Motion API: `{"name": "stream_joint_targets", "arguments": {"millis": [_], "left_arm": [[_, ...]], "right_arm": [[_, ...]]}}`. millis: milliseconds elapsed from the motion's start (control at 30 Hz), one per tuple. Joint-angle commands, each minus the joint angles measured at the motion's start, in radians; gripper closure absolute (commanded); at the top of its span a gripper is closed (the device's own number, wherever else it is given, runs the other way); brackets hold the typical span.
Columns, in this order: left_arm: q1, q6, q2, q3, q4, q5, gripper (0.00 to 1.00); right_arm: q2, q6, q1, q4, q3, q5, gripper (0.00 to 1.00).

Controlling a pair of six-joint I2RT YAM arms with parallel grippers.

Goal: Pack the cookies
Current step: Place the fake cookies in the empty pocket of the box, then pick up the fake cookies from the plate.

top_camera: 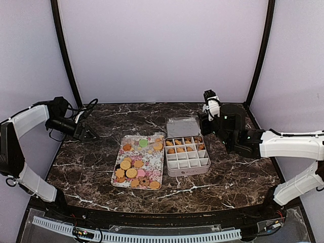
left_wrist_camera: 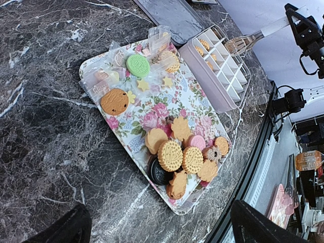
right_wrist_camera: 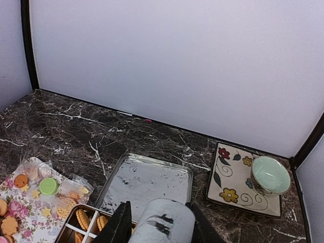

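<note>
Cookies (left_wrist_camera: 183,154) lie loose on a floral tray (left_wrist_camera: 96,68), with more in plastic bags at its far end (top_camera: 143,143). To its right stands a divided box (top_camera: 188,161), with cookies (top_camera: 182,146) in its two back rows. My right gripper (right_wrist_camera: 161,228) is shut on the white handle of metal tongs (left_wrist_camera: 242,43). The tongs' tips hang over the box's back corner, and I cannot tell whether they carry a cookie. My left gripper (left_wrist_camera: 162,234) is open with nothing in it, off the tray's left side (top_camera: 90,134).
The box's metal lid (right_wrist_camera: 147,182) lies flat behind the box. A flowered square plate (right_wrist_camera: 228,187) with a pale green bowl (right_wrist_camera: 271,174) on it sits at the back right. Walls close in the back and the sides.
</note>
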Motion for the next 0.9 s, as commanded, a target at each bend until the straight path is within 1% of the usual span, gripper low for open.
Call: {"name": "stream_joint_targets", "arguments": {"millis": [0,167,267,333,467,667,867], "left_arm": [[0.005,-0.001,-0.019,0.02,-0.013,0.024,0.02],[0.006,0.0,-0.021,0.02,-0.013,0.022,0.02],[0.006,-0.001,-0.02,0.02,-0.013,0.024,0.02],[0.006,-0.001,-0.022,0.017,-0.011,0.026,0.02],[0.007,-0.002,-0.021,0.015,-0.011,0.022,0.02],[0.007,0.002,-0.018,0.01,-0.01,0.012,0.02],[0.006,0.0,-0.017,0.008,-0.01,0.01,0.02]], "right_arm": [[-0.017,0.006,-0.008,0.034,0.042,-0.01,0.64],[-0.043,0.013,-0.007,0.03,0.044,-0.026,0.64],[-0.046,0.021,-0.008,0.028,0.044,-0.03,0.66],[-0.048,0.029,-0.008,0.04,0.046,-0.056,0.69],[-0.028,0.059,0.004,0.052,0.094,-0.128,0.7],[0.093,0.041,0.101,0.101,0.232,-0.158,0.7],[0.315,0.045,0.211,0.149,0.41,-0.208,0.7]]}}
